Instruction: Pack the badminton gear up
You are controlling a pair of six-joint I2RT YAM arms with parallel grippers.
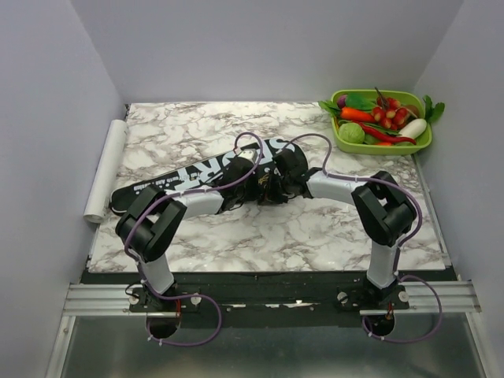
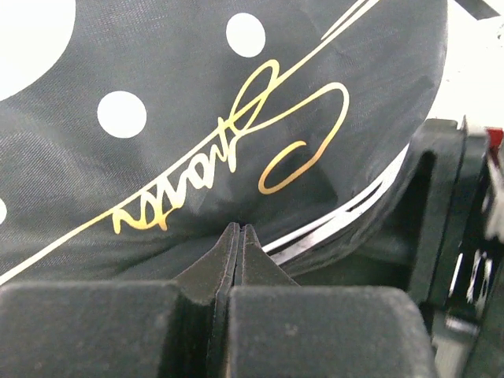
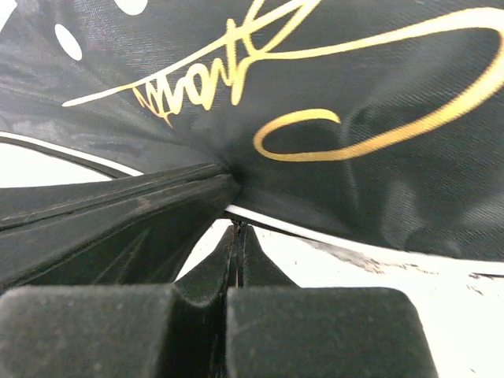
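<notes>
The long black cover (image 1: pixel 181 179) lettered "SPORT" lies slantwise across the marble table (image 1: pixel 315 236), its wide end under both wrists. My left gripper (image 1: pixel 258 187) is shut, its tips (image 2: pixel 239 230) pinching the cover's lower fabric edge (image 2: pixel 197 157) below the gold signature. My right gripper (image 1: pixel 277 187) is shut, its tips (image 3: pixel 238 228) at the cover's white-piped edge (image 3: pixel 331 236) where a seam opens. White piping runs along the cover's outer edge; I cannot tell whether there are racket frames inside. No racket handles or shafts are in view.
A green tray (image 1: pixel 421 143) of toy vegetables stands at the back right corner. A white roll (image 1: pixel 106 169) lies along the table's left edge. Grey walls close in the left, back and right sides.
</notes>
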